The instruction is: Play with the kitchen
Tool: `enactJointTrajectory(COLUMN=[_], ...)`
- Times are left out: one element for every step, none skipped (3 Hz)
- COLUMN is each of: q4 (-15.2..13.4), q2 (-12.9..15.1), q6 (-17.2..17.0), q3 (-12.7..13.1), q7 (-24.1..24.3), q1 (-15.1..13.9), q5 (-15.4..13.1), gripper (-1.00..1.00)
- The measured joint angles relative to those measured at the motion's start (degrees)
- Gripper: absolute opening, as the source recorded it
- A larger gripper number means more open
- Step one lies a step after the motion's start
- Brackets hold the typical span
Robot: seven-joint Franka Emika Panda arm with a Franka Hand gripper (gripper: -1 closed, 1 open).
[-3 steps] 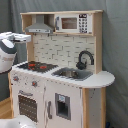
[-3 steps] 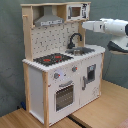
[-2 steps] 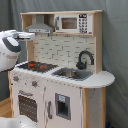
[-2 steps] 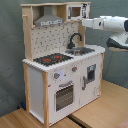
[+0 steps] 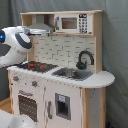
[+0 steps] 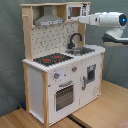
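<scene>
Both exterior views show the kitchen (image 5: 60, 75) (image 6: 62, 65) filling most of the scene, white panels in a light-wood frame, standing upright on a wooden floor (image 6: 105, 107) before a grey backdrop (image 6: 10, 55). The white robot arm (image 5: 15, 47) (image 6: 107, 21) reaches level toward the upper shelf, its front end away from the grey hood (image 5: 41, 27) (image 6: 49, 20); I cannot tell whether the gripper is apart or together. Below, the oven door (image 6: 64, 95) sits closed. On the counter (image 5: 100, 79), the black-red stovetop (image 5: 35, 65) (image 6: 52, 59) lies beside the sink (image 5: 72, 74) with its black faucet (image 5: 85, 59) (image 6: 75, 40). The microwave (image 5: 74, 23) occupies the top shelf.
</scene>
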Motion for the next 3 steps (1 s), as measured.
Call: enactJointTrajectory(q4=[2.78,5.06,7.0], q2=[3.94,7.95,10.96], q6=[0.47,0.74,1.21], q3=[0.56,1.83,3.46], q7=[-2.68,-5.21,-8.89], q1=[-2.27,-4.76,-7.9], q5=[-0.03,-0.07,-0.08], gripper=[1.0,1.0,1.0])
